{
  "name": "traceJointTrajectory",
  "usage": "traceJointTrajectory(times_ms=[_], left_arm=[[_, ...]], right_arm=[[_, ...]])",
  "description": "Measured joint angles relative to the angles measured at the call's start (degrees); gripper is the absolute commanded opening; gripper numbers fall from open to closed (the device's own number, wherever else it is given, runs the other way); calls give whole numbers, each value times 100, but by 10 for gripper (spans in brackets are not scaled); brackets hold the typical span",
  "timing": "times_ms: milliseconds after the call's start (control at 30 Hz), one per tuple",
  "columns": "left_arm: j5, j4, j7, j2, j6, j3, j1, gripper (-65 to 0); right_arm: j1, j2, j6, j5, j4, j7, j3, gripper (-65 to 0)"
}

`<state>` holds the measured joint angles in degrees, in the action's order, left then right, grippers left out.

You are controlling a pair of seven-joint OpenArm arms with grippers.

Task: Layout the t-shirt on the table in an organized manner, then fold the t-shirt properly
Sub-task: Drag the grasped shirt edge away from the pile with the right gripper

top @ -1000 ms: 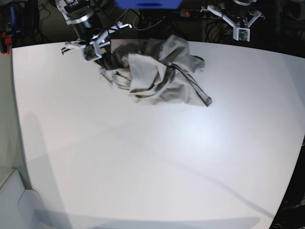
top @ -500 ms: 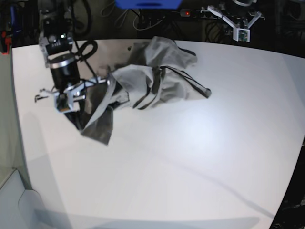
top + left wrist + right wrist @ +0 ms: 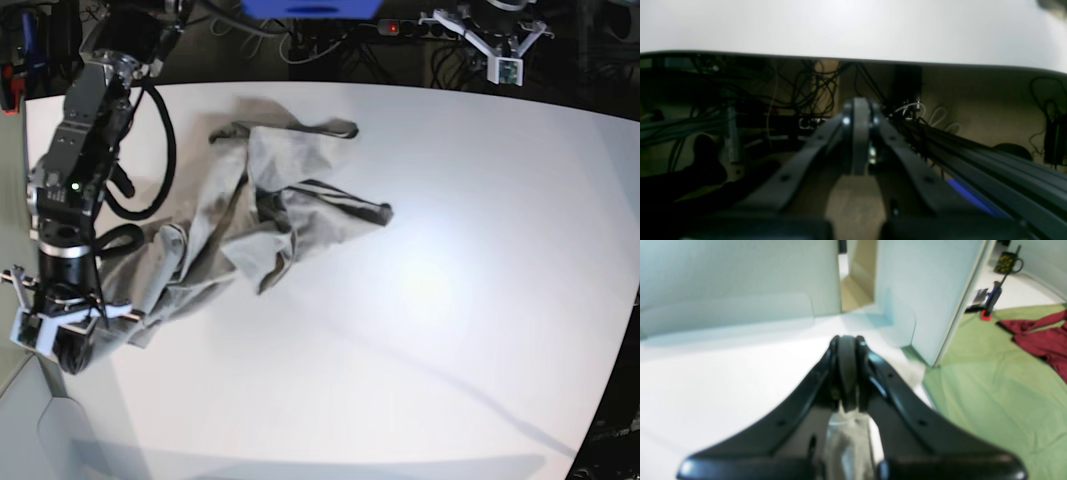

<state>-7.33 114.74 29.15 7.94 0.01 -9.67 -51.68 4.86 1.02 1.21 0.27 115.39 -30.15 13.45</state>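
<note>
My right gripper (image 3: 65, 340), clamped on the t-shirt (image 3: 250, 220), has dragged it from a heap at the frame's upper middle down to the lower left, stretching it diagonally across the table (image 3: 420, 300); layout has begun, but the cloth remains twisted. The grip point is hidden beneath the arm. At upper right, my left gripper (image 3: 505, 55) hangs pressed together, empty.

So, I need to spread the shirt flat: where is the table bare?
The table is bare right of the t-shirt and along its near edge. It is crowded at the left, where the right tool grips the cloth.
</note>
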Motion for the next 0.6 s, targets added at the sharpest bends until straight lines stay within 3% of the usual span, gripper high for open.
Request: traceJointTrajectory(times_ms=[167,233,467,600], left_arm=[[-2,0,0,11,2,2,28,-649],[-2,0,0,-26,2,0,28,-649],[-13,2,15,-111,0,11,197,-649],[-7,26,-11,-107,0,13,234,-646]], right_arm=[[-70,-39,310,22,-61,-289,-129,-650],[-151,-26,306,0,-219,-380,-103,-610],[-332,-22,323,2,-785,-422,365,-293],[-315,-24,321,7,-798,-411,776,-207]])
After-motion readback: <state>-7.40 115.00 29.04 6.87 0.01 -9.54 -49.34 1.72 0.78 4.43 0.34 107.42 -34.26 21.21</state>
